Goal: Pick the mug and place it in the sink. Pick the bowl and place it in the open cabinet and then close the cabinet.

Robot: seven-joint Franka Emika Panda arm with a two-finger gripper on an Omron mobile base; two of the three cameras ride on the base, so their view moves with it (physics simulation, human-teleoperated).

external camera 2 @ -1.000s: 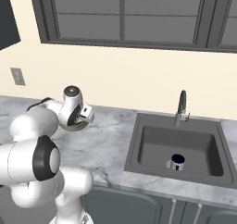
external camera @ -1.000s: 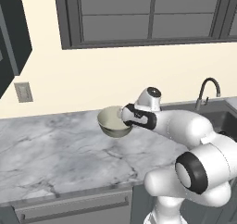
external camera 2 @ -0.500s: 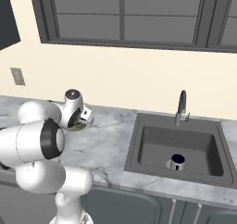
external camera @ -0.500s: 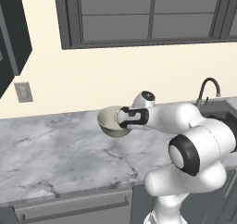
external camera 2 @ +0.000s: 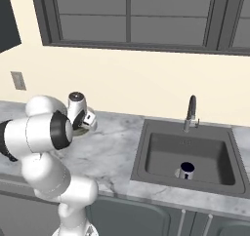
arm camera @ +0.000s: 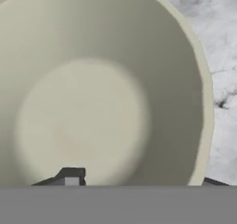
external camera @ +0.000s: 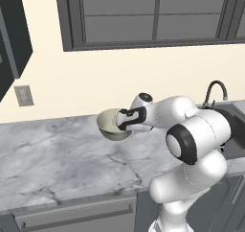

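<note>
My claw (arm camera: 139, 181) sits over the bowl's (external camera: 111, 124) rim near the back edge of the counter (external camera: 52, 164), one finger inside and one outside, and I cannot tell if it pinches.

Rendered scene, even diffuse light, no clear source. Base views bright, sharp enough, slightly pixelated at edges. Worktop (external camera: 52, 154) pale, soft faint shadow under bowl (external camera: 111, 124). Sink (external camera 2: 161, 157) dark, flat-shaded, little contrast inside. Arm (external camera: 191, 140) white with mild soft highlights, no hard glare. Hand view: bowl interior (arm camera: 83, 121) blurred, low detail, lighter round patch at centre, darker toward rim. No edge distortion visible.
</note>
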